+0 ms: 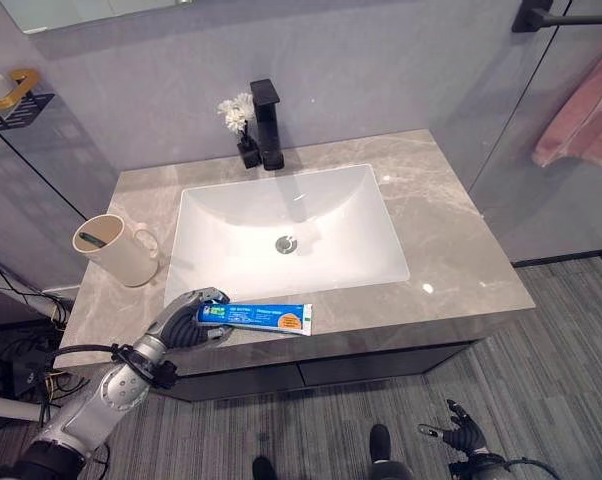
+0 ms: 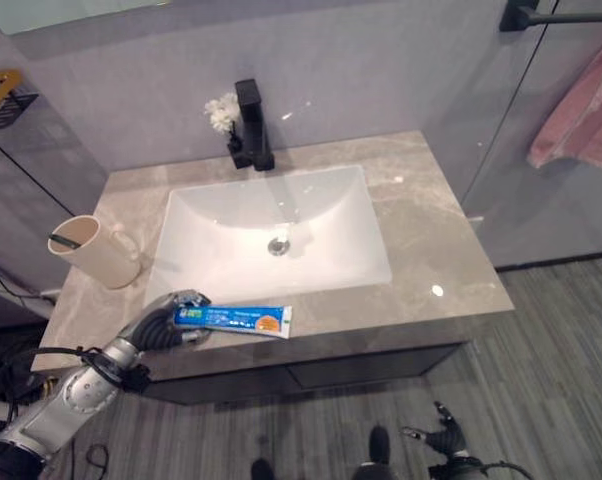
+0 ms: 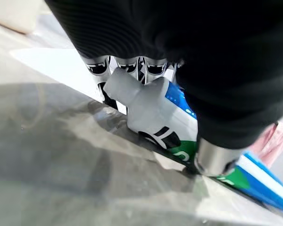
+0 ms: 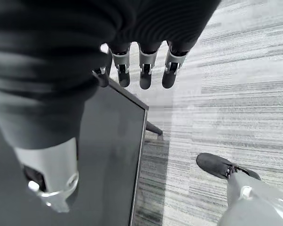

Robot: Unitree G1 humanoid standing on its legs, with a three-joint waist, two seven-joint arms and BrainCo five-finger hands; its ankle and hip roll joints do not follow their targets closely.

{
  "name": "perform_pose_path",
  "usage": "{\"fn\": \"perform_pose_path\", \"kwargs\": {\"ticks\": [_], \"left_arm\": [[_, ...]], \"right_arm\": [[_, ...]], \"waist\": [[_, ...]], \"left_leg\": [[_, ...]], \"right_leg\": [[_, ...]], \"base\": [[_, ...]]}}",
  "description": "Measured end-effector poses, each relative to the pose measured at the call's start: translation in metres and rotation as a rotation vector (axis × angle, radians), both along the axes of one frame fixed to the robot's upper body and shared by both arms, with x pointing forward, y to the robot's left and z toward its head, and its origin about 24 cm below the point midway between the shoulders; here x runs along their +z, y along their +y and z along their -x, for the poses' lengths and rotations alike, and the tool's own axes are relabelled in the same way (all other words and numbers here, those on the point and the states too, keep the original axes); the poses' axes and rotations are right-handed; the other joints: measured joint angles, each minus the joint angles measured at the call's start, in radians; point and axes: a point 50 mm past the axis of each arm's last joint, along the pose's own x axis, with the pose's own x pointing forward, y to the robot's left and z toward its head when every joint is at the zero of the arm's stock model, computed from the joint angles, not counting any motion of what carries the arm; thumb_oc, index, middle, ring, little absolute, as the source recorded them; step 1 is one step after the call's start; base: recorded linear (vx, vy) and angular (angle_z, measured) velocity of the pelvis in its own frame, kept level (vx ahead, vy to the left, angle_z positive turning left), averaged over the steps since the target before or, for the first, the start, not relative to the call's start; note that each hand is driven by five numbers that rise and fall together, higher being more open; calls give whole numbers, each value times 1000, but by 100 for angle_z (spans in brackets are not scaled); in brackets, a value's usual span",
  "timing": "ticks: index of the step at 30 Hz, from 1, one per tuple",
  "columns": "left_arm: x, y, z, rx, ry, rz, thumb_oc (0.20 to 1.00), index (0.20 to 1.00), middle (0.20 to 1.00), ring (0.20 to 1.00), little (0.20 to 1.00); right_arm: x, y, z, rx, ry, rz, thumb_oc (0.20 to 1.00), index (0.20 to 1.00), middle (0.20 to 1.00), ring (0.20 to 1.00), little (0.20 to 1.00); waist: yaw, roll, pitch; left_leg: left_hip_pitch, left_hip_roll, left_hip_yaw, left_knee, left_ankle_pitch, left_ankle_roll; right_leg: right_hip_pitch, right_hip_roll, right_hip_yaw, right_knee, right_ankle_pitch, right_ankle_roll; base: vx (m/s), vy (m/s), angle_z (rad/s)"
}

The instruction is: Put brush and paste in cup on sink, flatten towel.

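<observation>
Blue-and-white toothpaste tube (image 1: pixel 256 317) lies flat on the grey marble counter (image 1: pixel 451 250), front edge, just before the white basin (image 1: pixel 281 235); my left hand (image 1: pixel 186 322) has fingers curled over its cap end, thumb clamping; looks light, soft, squeezable, likely slippery, so I'd hold near the stiff cap shoulder; cream cup (image 1: pixel 111 248) stands near, something dark inside; print too small to read; right hand (image 1: pixel 463 432) hangs low, fingers relaxed.

On the counter (image 1: pixel 451 230), the cup (image 1: pixel 111 250) stands left of the basin (image 1: pixel 291 235), the toothpaste tube (image 1: pixel 266 317) lies before it, the faucet (image 1: pixel 267 125) rises behind, and a towel (image 1: pixel 586 110) hangs at far right.
</observation>
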Motion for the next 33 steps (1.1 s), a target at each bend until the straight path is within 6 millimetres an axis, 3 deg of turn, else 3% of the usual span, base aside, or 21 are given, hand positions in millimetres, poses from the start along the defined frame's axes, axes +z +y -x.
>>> {"fn": "perform_pose_path", "kwargs": {"ticks": [1,2,5,13,19,22,26,28,30,32,33], "left_arm": [[1,-1,-1,-6,-3,-10,416,416,416,416,416],[1,-1,-3,-10,-5,-16,416,416,416,416,416],[5,0,-7,-38,-14,-97,213,213,213,213,213],[3,-4,-16,-103,-15,-233,200,200,200,200,200],[11,-4,-14,-157,-60,-327,200,200,200,200,200],[15,1,-2,-203,-64,-390,200,200,200,200,200],[30,9,-2,-197,-145,-452,200,200,200,200,200],[40,11,-5,-167,-209,-454,200,200,200,200,200],[61,9,-10,-80,-368,-365,200,200,200,200,200],[78,0,-11,62,-553,-122,200,200,200,200,200],[84,-3,-11,85,-605,-67,200,200,200,200,200]], "right_arm": [[0,0,1,-2,4,1,1000,1000,1000,1000,1000],[-1,0,2,-3,6,1,1000,1000,1000,1000,1000],[-1,-2,1,-10,9,4,1000,1000,1000,1000,1000],[-12,-30,29,-247,114,16,1000,1000,1000,1000,1000],[-6,-62,56,-695,39,-28,1000,1000,1000,1000,1000],[3,-81,59,-877,-44,-23,1000,1000,1000,1000,1000],[31,-108,40,-962,-235,35,1000,1000,1000,1000,1000],[48,-115,18,-932,-345,48,1000,1000,1000,1000,1000],[91,-121,-21,-855,-583,71,1000,1000,1000,1000,1000],[147,-109,-55,-668,-859,123,1000,1000,1000,1000,1000],[157,-104,-62,-631,-907,129,1000,1000,1000,1000,1000]], "waist": [[0,0,0],[0,0,0],[-7,-6,-5],[-23,-15,-20],[-22,-44,-49],[-13,-58,-62],[6,-76,-79],[13,-83,-79],[13,-90,-87],[9,-87,-86],[8,-91,-87]], "left_leg": [[5,1,0,0,0,0],[9,2,-1,0,0,0],[14,4,-1,0,-2,-3],[46,7,-21,-1,-7,-7],[44,14,-54,0,-4,-10],[41,14,-65,0,-4,-11],[26,13,-72,0,-9,-12],[26,13,-73,0,-9,-12],[27,12,-73,0,-10,-13],[28,9,-72,0,-4,-9],[29,10,-72,0,-3,-9]], "right_leg": [[5,1,0,2,0,0],[10,2,0,3,0,0],[16,4,-1,0,-1,0],[63,5,-24,1,-12,3],[82,12,-56,0,-21,-4],[86,11,-66,0,-26,-2],[77,2,-73,0,-32,0],[78,4,-74,0,-31,0],[79,7,-74,0,-32,1],[80,3,-73,0,-30,1],[80,4,-72,0,-30,0]], "base": [[0,0,0],[0,0,0],[0,0,0],[-25,-3,7],[-29,-6,14],[-13,7,12],[-7,-5,6],[-8,0,2],[37,-13,0],[21,-3,0],[36,-7,-1]]}}
